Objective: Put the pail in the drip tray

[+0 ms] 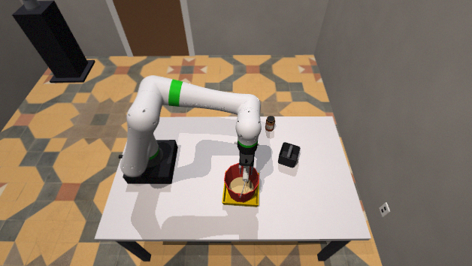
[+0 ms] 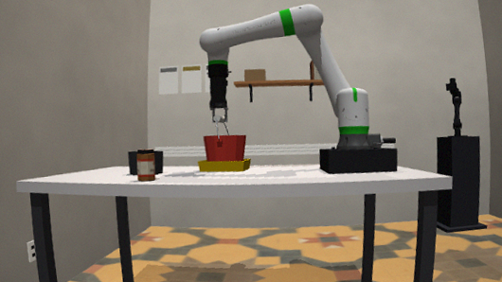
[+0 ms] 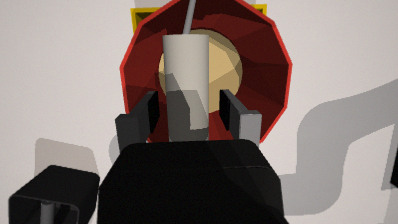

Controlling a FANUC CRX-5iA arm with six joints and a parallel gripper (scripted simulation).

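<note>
The red pail (image 1: 232, 175) (image 2: 225, 147) (image 3: 265, 75) stands upright in the yellow drip tray (image 1: 240, 204) (image 2: 224, 166) (image 3: 134, 20). In the exterior view it looks level and low inside the tray's rim; its base is hidden, so full contact with the tray's floor cannot be seen. The pail's wire handle stands up with its pale cylindrical grip (image 1: 245, 176) (image 3: 186, 60) on top. My gripper (image 1: 246, 172) (image 2: 220, 120) (image 3: 189, 103) is open around this grip, with a gap on each side in the wrist view. The fingers are well above the tray.
A black box with a bar across it (image 1: 289, 155) (image 3: 55, 187) stands right of the tray in the top view. A brown jar with a dark lid (image 1: 270, 123) (image 2: 145, 166) stands near the table's back edge there. The arm's black base (image 1: 150, 174) is at the left.
</note>
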